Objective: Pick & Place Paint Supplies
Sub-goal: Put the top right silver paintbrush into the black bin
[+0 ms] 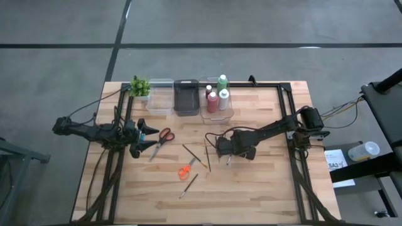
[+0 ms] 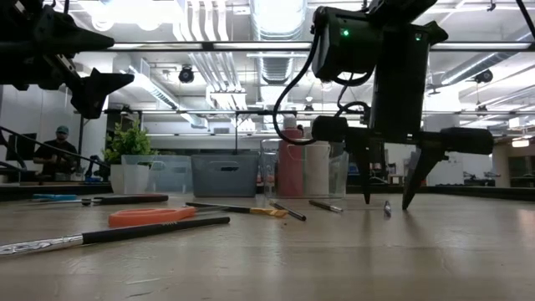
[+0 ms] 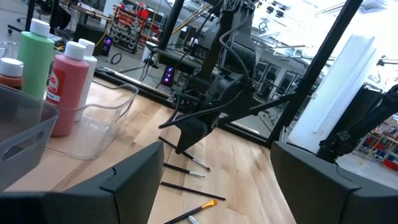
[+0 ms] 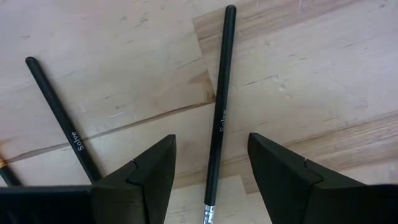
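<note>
I have the right gripper (image 4: pixel 211 180) low over the middle of the table (image 1: pixel 264 182), its fingers spread and straddling a brush (image 4: pixel 219 118) that lies flat on the wood. The wrist view shows the handle running between the two tips with a gap on each side, so nothing is gripped yet. A second brush (image 4: pixel 59 118) lies just beside it, outside the fingers. From table height the fingertips look to be at or nearly at the surface; I cannot tell if they touch.

My read: I am in the pick step for this brush. The next move calls for closing squarely on the thin handle without it rolling away, then lifting and carrying it to the bins at the far edge. The clear bin (image 1: pixel 217 112) near the far right already holds the bottles (image 1: pixel 213 100); the dark bin (image 1: pixel 186 97) and another clear one (image 1: pixel 159 96) stand beside it, with the plant (image 1: pixel 139 86) at the far left.

The left gripper (image 1: pixel 147 137) waits near the left edge, fingers wide apart and empty, just beside the scissors (image 1: pixel 162 139). An orange tool (image 1: pixel 184 172) and more brushes (image 1: pixel 188 183) lie toward the near edge, not yet collected.
</note>
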You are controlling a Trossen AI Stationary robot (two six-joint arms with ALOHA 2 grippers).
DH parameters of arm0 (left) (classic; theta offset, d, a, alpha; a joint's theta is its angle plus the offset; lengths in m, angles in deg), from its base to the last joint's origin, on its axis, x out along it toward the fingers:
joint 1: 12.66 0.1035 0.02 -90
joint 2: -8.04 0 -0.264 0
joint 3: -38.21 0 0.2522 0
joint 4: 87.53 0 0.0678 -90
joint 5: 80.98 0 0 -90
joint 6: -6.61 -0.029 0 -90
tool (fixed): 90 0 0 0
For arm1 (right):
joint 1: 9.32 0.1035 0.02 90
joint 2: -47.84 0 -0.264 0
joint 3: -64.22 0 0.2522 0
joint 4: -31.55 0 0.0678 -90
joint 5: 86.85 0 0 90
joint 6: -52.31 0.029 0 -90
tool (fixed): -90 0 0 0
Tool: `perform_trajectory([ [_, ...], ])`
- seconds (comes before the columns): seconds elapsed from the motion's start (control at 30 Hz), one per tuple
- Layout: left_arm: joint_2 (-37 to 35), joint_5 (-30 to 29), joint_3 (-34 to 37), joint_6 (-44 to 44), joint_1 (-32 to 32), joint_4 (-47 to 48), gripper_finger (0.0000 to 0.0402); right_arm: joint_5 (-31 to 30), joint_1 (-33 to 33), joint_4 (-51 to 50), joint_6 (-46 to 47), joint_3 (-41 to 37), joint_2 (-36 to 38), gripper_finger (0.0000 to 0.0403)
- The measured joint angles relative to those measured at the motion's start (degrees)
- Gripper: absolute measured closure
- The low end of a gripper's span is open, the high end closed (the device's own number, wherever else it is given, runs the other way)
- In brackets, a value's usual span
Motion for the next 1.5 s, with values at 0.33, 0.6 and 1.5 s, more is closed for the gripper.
perform_trajectory([
  [0.33, 0.0, -0.02, 0.0, 0.0, -0.01, 0.01, 0.0099, 0.44, 0.0, -0.43, -1.2, 0.04, -0.07, 0.0243],
  [0.6, 0.0, -0.01, 0.0, 0.0, -0.02, -0.01, 0.0099, 0.71, 0.04, -1.02, -1.62, -0.09, -0.13, 0.034],
  [1.5, 0.0, -0.02, 0.0, 0.0, 0.01, -0.02, 0.0099, 0.56, 0.0, -1.08, -5.89, 2.89, 0.0, 0.0387],
])
